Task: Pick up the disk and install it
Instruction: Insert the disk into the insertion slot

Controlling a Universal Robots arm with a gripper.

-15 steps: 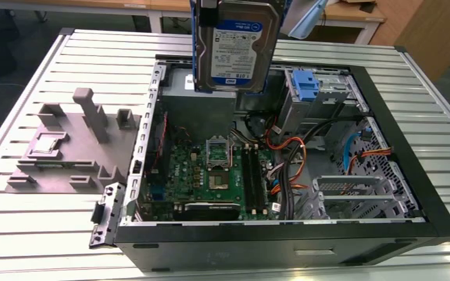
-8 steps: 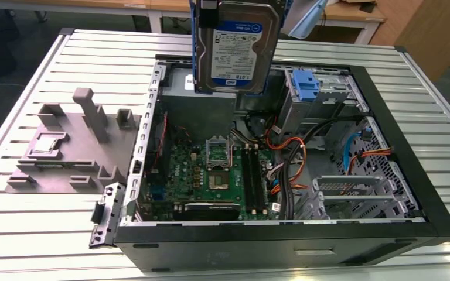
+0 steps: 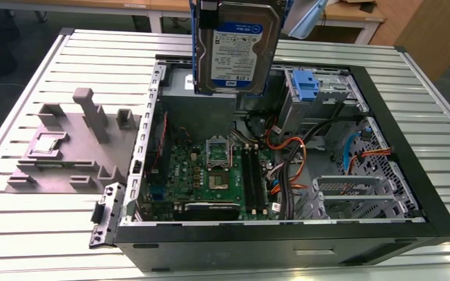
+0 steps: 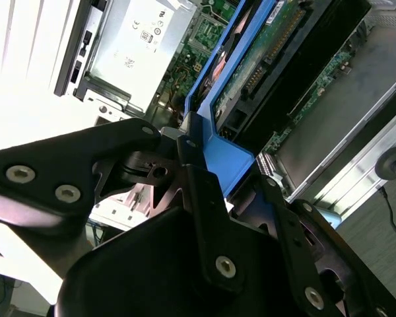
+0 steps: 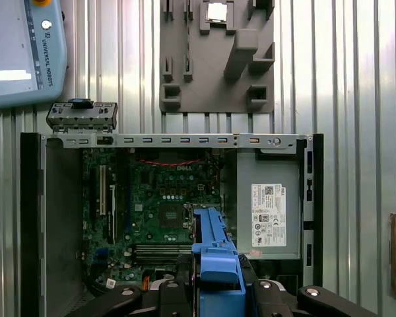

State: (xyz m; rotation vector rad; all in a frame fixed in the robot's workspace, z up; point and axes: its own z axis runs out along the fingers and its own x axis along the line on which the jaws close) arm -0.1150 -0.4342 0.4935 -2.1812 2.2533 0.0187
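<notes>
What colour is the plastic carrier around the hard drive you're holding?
Blue; the second wrist view shows the plastic carrier on the rectangular hard drive best.

Desk: ribbed silver slats.

Computer case: black, lying on its side mid-desk, open side up.

Inside the case:
- Green motherboard flat on the case floor, toward the exterior view's left.
- Silver processor socket near the board's centre, with black memory slots just beside it.
- Orange and black cables loop between the board and the metal drive cage.
- Blue bracket fixed on that cage.
- Perforated metal cage nearer the case's front wall.
- Grey power supply box with a white label, in a case corner.

Outside the case, on the exterior view's left: grey moulded fixture with upright posts, on the desk, near the case but apart from it.
</notes>
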